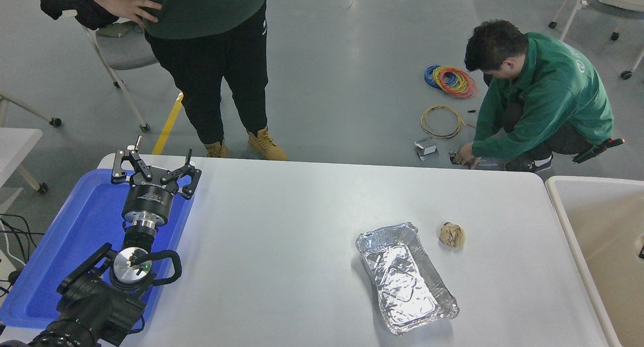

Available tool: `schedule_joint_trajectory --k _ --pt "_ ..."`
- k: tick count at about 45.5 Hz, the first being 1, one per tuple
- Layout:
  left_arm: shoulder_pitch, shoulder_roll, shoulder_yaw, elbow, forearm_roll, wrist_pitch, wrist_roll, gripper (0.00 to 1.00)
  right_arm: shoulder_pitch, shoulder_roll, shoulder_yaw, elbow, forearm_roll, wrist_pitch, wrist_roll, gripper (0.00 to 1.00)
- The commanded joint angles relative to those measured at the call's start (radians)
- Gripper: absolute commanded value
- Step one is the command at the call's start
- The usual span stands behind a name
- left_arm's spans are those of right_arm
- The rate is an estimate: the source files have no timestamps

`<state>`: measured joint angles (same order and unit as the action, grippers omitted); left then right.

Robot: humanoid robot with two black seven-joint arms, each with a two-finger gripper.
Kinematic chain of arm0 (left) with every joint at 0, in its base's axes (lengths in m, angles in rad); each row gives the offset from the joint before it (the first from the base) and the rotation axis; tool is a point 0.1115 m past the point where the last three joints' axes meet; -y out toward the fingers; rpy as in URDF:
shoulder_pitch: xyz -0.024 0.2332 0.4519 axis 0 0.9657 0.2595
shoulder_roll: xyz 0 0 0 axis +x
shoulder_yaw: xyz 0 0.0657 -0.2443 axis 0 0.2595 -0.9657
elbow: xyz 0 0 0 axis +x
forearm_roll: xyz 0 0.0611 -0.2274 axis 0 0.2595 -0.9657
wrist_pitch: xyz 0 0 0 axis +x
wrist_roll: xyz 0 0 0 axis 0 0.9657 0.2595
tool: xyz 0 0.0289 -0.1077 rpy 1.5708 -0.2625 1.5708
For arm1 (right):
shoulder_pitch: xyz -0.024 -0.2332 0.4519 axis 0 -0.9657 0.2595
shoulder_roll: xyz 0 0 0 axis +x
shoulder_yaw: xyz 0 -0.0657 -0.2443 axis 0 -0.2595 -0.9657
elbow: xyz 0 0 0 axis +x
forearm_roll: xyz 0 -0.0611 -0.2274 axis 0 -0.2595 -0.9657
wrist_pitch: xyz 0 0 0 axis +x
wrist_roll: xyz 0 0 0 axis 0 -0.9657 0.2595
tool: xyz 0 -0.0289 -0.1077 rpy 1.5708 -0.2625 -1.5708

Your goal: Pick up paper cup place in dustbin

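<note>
Left end effector (153, 168) spread over the blue tray (75, 236) — foil tray (405, 279), paper ball (452, 234) (well right) — dustbin (568, 226) beyond.

Robotics lab or workshop, grey floor (352, 60), coloured wire coils (450, 80) at one o'clock, wheeled chairs (121, 55) at eleven, white table (282, 236) with robot arm (136, 236) at eight
</note>
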<state>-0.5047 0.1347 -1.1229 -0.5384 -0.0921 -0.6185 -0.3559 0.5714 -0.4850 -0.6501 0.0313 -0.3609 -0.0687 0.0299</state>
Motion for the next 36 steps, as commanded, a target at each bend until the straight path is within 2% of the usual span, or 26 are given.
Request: schedule_joint_trajectory --k 1,4,5,10,17,18,36 --pt "0.000 0.000 0.000 0.000 0.000 0.000 0.000 1.00 -0.015 0.014 0.006 -0.001 0.007 -0.005 -0.001 0.00" --pt "0.000 -0.001 0.000 0.000 0.000 0.000 0.000 1.00 -0.016 0.014 0.007 -0.001 0.010 -0.005 -0.001 0.00" --pt "0.000 0.000 0.000 0.000 0.000 0.000 0.000 1.00 -0.016 0.014 0.007 -0.001 0.010 -0.006 -0.001 0.04" --pt "0.000 0.000 0.000 0.000 0.000 0.000 0.000 1.00 -0.018 0.013 0.007 -0.001 0.013 -0.007 0.001 0.41" --pt "0.000 0.000 0.000 0.000 0.000 0.000 0.000 1.00 -0.016 0.013 0.007 0.001 0.013 -0.011 0.001 0.82" --pt "0.000 0.000 0.000 0.000 0.000 0.000 0.000 1.00 -0.012 0.013 0.007 0.001 0.011 -0.022 0.002 0.97" --pt "0.000 0.000 0.000 0.000 0.000 0.000 0.000 1.00 0.079 0.009 0.006 0.022 0.011 -0.016 0.002 1.00"
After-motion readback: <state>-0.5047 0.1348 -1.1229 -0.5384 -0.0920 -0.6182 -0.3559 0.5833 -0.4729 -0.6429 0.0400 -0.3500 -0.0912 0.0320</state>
